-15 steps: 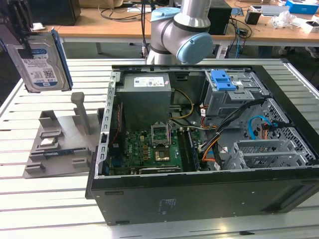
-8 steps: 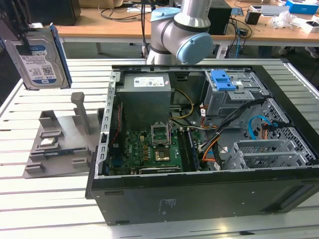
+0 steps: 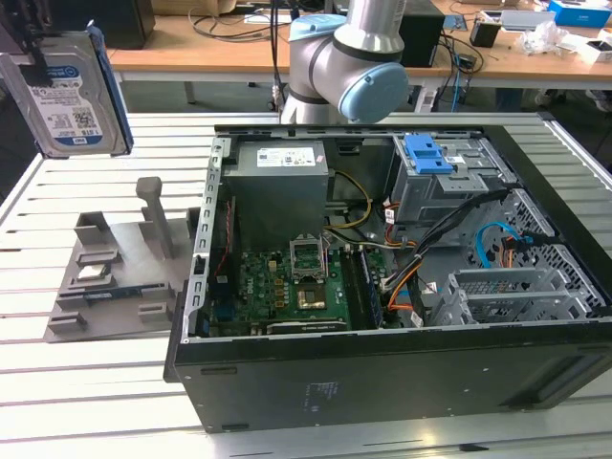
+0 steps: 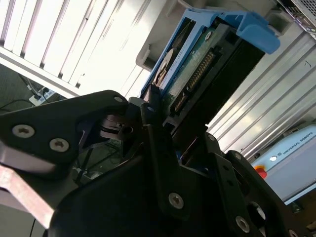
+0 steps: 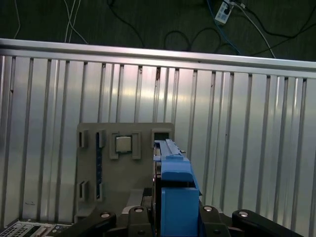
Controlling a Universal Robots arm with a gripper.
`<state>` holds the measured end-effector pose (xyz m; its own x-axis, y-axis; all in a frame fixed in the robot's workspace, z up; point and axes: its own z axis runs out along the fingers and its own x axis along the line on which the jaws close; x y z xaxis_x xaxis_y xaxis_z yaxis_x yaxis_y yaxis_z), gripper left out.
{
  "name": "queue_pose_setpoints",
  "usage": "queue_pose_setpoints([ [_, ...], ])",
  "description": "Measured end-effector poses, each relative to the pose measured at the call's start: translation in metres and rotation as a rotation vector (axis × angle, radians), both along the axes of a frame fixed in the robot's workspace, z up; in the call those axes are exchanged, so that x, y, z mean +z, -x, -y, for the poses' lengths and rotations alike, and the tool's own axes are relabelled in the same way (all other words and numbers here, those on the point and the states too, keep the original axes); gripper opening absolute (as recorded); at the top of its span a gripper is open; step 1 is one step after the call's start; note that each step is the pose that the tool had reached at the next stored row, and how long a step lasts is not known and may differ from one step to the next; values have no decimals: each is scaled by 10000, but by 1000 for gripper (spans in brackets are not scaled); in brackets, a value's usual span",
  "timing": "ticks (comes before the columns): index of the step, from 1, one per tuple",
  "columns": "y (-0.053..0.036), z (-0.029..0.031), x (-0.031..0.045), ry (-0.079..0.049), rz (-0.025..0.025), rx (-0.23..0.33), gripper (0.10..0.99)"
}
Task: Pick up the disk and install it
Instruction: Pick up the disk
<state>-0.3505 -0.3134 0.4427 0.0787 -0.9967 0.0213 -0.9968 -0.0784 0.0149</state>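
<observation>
Gripper parts sit closest to the lens in the second wrist view: black links with screws, the fingers clamped on one end of the disk. The connector row and green circuit board face this camera. A blue carrier frame runs round the edge. The slatted metal table lies beyond, well apart.

First wrist view: the same disk is seen edge-on, mostly blue frame, gripped between the two black finger links. Under it on the table lies a grey fixture plate with a small square chip seated in one pocket. Cables trail over the dark floor past the table edge.

Exterior view: the disk hangs upright in the air at the exterior view's left, label side toward the camera, above and apart from the fixture plate. An open computer case stands on the plate's right. Inside it are a power supply box, a motherboard and a metal cage with a blue latch. The robot arm rises behind the case.
</observation>
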Motion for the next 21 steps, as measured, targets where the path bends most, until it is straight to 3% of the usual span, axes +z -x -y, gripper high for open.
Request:
queue_pose_setpoints([
  [21, -1, -3, 359, 0, 0, 0, 369],
])
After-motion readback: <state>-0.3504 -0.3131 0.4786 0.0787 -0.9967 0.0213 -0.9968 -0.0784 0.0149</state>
